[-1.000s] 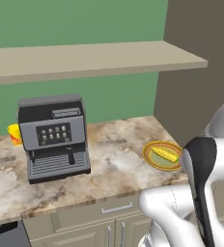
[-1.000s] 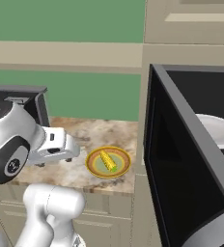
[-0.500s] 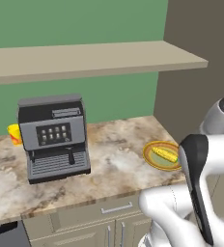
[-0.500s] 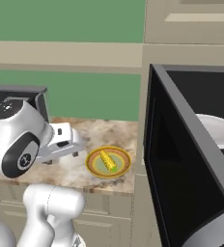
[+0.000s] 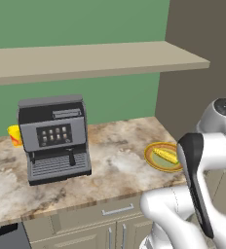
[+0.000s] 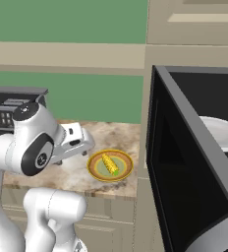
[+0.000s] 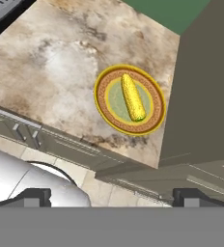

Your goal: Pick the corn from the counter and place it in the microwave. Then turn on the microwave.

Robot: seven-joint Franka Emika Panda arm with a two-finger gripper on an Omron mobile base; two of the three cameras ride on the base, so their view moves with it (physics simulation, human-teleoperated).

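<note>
The corn lies on a round yellow-rimmed plate at the right end of the counter, beside a tall cabinet side. My gripper hovers well above it, open and empty, with its fingertips spread wide. From the base cameras the corn rests on the same plate. The microwave stands to the right with its door swung open, and its white turntable plate shows inside.
A grey coffee machine stands on the counter to the left, with a yellow cup behind it. A tan wall shelf runs above. Cabinet drawers sit below the counter edge.
The arm has swung toward the plate, with the hand now higher and nearer the corn. The corn and plate have not moved. The gripper stays open.
</note>
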